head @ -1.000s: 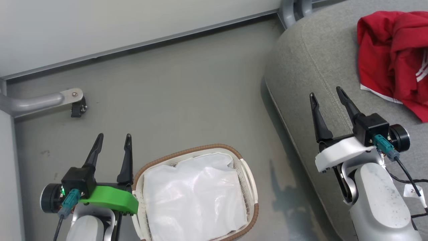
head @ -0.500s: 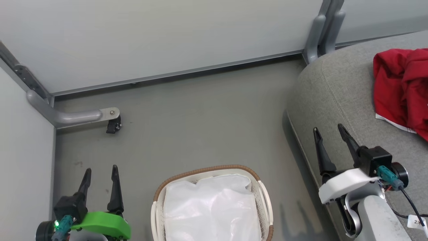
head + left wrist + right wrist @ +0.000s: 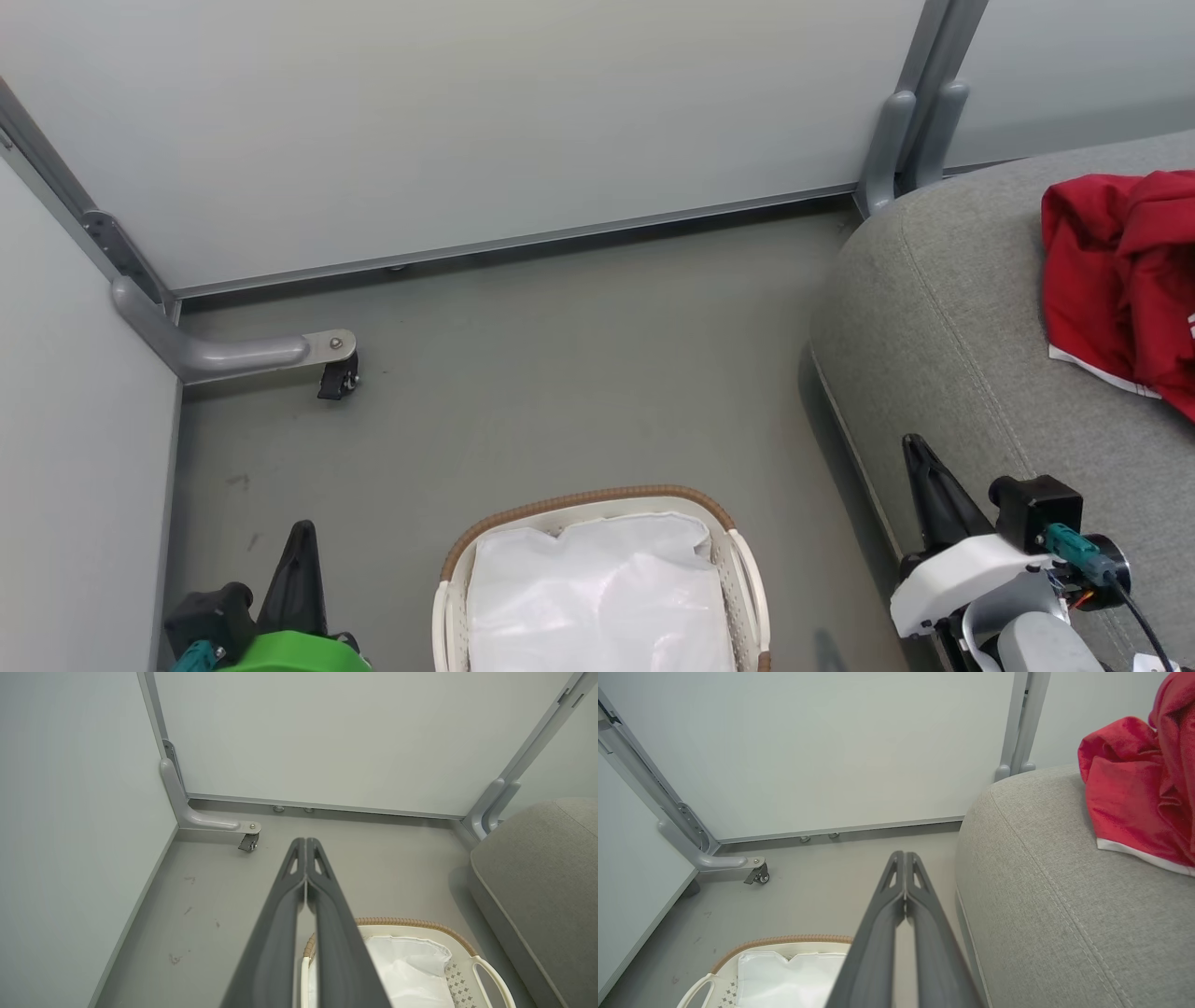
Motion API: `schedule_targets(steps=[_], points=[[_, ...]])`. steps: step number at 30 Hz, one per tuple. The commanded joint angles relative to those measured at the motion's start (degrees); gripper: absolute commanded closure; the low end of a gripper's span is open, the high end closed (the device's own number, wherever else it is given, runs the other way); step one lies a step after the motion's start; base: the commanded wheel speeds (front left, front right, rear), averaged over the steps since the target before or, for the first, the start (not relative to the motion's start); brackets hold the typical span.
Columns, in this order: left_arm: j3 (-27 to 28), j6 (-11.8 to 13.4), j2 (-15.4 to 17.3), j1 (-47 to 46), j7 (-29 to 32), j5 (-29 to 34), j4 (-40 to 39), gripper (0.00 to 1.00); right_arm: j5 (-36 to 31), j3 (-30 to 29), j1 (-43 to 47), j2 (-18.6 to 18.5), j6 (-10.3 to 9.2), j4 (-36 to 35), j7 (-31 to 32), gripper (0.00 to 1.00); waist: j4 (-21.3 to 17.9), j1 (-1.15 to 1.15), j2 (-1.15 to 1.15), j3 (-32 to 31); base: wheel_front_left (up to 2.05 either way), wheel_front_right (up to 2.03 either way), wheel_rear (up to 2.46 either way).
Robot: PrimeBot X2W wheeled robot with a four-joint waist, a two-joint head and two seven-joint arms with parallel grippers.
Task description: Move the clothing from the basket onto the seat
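Observation:
A red garment with white trim, the clothing point(image 3: 1125, 280) point(image 3: 1134, 793), lies crumpled on the grey seat point(image 3: 943, 317) point(image 3: 1045, 896) point(image 3: 546, 868) at the right. The white basket point(image 3: 457, 579) point(image 3: 486, 970) point(image 3: 738, 956) with a brown rim stands on the floor at bottom centre, showing just its white lining. My left gripper point(image 3: 299, 541) point(image 3: 306, 842) is at the lower left beside the basket, shut on nothing. My right gripper point(image 3: 915, 448) point(image 3: 904, 856) is at the seat's near edge, shut and empty.
Pale partition walls point(image 3: 467, 121) close off the back and the left. A grey bracket foot with a small caster point(image 3: 334, 378) juts onto the floor at the left. Upright grey posts point(image 3: 910, 140) stand behind the seat's corner. Grey floor point(image 3: 579, 373) lies between the basket and the wall.
Both grippers have gone from open to shut, empty. The head camera has tilted up, so the basket, seat and both grippers sit lower in the picture.

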Motion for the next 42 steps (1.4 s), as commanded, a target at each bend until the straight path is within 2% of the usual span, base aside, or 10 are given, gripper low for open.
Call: schedule_targets(steps=[1,21,42], points=[[0.5,0.0,0.3,-0.5,0.6,-2.4,-0.8,1.00,2.6,-0.6,-1.0,-0.2,0.00,-0.7,0.7,1.00,0.0,0.00,0.00,0.0,0.00,0.00,0.00],[2.0,0.0,0.3,-2.0,5.8,-22.0,-3.1,1.00,23.6,-2.0,-0.1,-0.3,-0.01,-2.9,5.7,1.00,0.2,0.00,0.00,-0.5,0.00,0.00,0.00],[3.2,-0.1,0.3,-3.3,10.2,-38.0,-4.8,1.00,40.8,-3.5,0.4,-0.5,-0.03,-4.4,10.0,1.00,0.3,0.00,0.00,-1.1,0.00,0.00,0.00]])
